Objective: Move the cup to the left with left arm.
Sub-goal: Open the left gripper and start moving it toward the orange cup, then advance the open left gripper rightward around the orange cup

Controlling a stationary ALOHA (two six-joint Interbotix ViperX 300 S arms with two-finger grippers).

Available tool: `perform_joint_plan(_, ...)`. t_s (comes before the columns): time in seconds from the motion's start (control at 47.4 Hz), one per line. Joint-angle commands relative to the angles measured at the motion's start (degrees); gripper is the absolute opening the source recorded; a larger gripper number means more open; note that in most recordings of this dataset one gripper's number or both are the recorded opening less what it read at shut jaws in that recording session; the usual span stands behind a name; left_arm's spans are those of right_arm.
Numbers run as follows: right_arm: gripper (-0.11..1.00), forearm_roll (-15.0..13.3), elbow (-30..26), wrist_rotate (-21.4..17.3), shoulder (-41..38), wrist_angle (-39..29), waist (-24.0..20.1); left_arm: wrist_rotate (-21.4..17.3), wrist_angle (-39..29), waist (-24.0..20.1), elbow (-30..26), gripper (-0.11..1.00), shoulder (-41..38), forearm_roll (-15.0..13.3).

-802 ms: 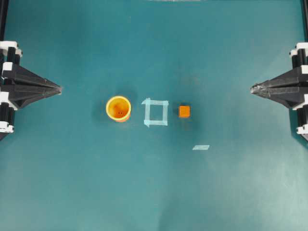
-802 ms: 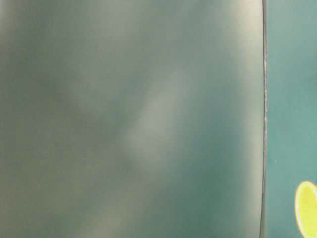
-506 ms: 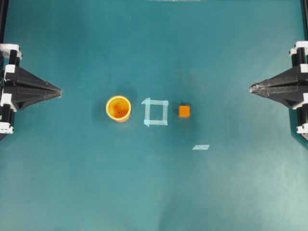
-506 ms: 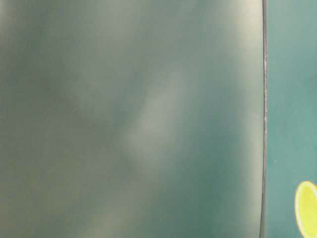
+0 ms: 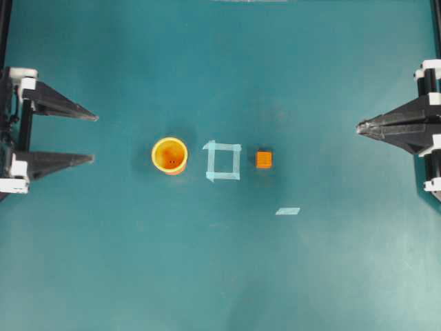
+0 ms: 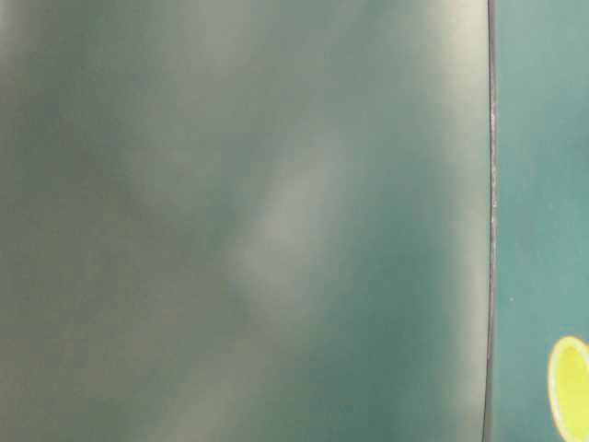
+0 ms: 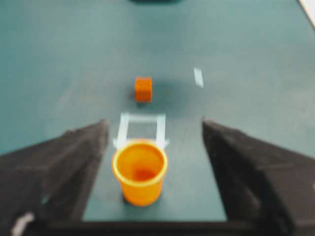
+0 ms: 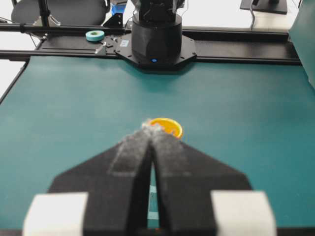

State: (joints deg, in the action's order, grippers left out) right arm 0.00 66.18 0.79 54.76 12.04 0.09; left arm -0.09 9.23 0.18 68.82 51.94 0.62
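The orange cup (image 5: 169, 156) with a yellow rim stands upright on the teal table, just left of a tape square (image 5: 223, 161). My left gripper (image 5: 94, 138) is at the left edge, open wide, its two fingertips well short of the cup. In the left wrist view the cup (image 7: 140, 171) sits ahead between the spread fingers (image 7: 74, 157), untouched. My right gripper (image 5: 360, 127) rests at the right edge, shut and empty. From the right wrist view the cup's rim (image 8: 167, 126) peeks past the closed fingertips (image 8: 147, 129). A slice of the cup's rim (image 6: 571, 387) shows in the table-level view.
A small orange cube (image 5: 264, 159) lies right of the tape square, and a loose strip of tape (image 5: 287, 211) lies nearer the front. The right wrist view has the opposite arm's black base (image 8: 156, 37) and a roll of tape (image 8: 95, 35) beyond the table's far edge.
My left gripper has gone from shut to wide open. The cup, the cube and the right gripper have stayed where they were.
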Motion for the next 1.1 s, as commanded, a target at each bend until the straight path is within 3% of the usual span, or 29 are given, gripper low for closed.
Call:
perform_joint_plan(0.0,-0.01,-0.18,-1.67,0.00,-0.26,0.18,0.09,-0.09,0.97,0.00,0.26,0.79,-2.11,0.09)
perform_joint_plan(0.464,-0.01,-0.53,-2.37,0.44,1.05,0.18,0.09,-0.35,10.20,-1.85,2.81,0.85,-19.51,0.09)
perform_joint_plan(1.076,-0.01,-0.70,-2.55,0.62,1.58,0.00,0.09,-0.35,15.47,-2.02,-6.86,0.87,-46.41,0.09)
